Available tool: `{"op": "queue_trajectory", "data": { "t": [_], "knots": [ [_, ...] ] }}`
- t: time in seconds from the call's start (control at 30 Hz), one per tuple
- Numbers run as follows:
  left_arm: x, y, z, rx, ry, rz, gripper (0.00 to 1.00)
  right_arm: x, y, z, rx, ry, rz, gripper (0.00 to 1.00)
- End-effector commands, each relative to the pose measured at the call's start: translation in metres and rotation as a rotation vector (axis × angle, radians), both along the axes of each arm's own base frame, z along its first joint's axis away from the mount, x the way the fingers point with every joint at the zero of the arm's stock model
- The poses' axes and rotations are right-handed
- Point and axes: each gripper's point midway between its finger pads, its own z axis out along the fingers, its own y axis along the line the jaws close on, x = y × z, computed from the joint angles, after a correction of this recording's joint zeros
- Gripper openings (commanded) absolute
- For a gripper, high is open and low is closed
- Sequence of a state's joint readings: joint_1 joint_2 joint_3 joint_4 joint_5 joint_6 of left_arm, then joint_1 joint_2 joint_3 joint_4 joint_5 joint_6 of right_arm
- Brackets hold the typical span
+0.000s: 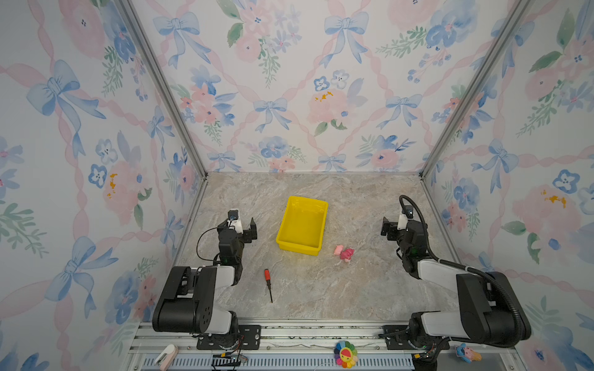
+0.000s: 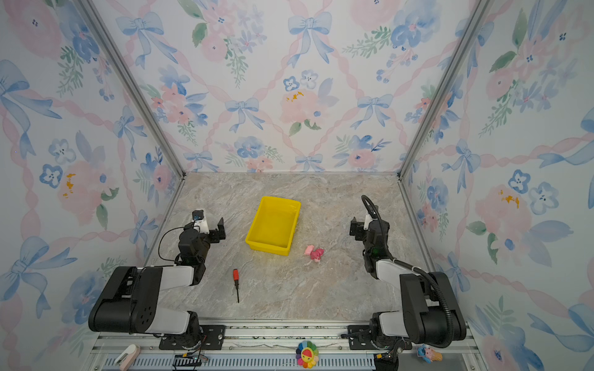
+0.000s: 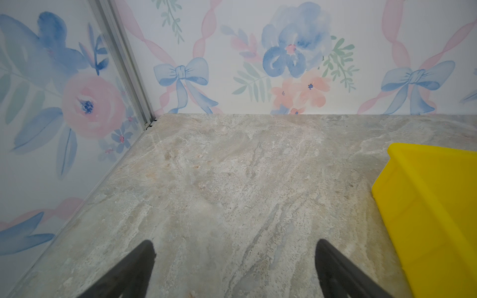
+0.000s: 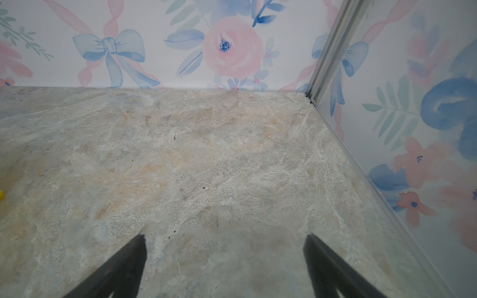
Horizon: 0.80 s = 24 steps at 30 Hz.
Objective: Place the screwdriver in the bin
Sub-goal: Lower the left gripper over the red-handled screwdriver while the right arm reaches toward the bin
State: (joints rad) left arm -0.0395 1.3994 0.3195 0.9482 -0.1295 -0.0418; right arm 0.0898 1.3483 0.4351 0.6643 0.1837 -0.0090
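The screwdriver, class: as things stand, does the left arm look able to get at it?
Probably yes. The screwdriver lies alone on the table, beside the left arm, and nothing stands on or against it. The left gripper is open and empty.

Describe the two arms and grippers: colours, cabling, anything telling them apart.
Both arms have black joints and white link shells. The left gripper and right gripper are black with tapered fingers and a white wrist-camera mount. A thin black wire loops beside the left; a thick ribbed black conduit runs along the right.
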Motion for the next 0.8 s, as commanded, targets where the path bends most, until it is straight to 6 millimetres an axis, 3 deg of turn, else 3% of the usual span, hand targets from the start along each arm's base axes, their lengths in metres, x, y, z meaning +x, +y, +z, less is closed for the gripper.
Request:
{"op": "queue_trajectory", "data": {
  "t": [0.0,0.23,0.4,0.57,0.67,0.77],
  "knots": [
    [0.000,0.001,0.001,-0.032,0.070,0.016,0.98,-0.002,0.005,0.016,-0.023,0.005,0.001,0.97],
    [0.004,-0.006,0.022,-0.130,0.136,0.005,0.98,-0.008,0.022,0.041,0.055,0.088,-0.012,0.97],
    [-0.001,-0.024,0.033,-0.233,0.216,-0.058,0.97,-0.012,0.053,0.056,0.044,0.134,0.069,0.97],
    [-0.016,-0.033,0.035,-0.311,0.359,-0.028,0.97,-0.021,0.066,0.075,0.082,0.136,0.073,0.97],
    [-0.031,-0.046,0.030,-0.358,0.431,-0.051,0.97,-0.024,0.070,0.076,0.136,0.200,0.069,0.97],
    [-0.041,-0.049,0.043,-0.407,0.454,-0.030,0.97,-0.029,0.081,0.073,0.183,0.294,0.096,0.97]
  ]
}}
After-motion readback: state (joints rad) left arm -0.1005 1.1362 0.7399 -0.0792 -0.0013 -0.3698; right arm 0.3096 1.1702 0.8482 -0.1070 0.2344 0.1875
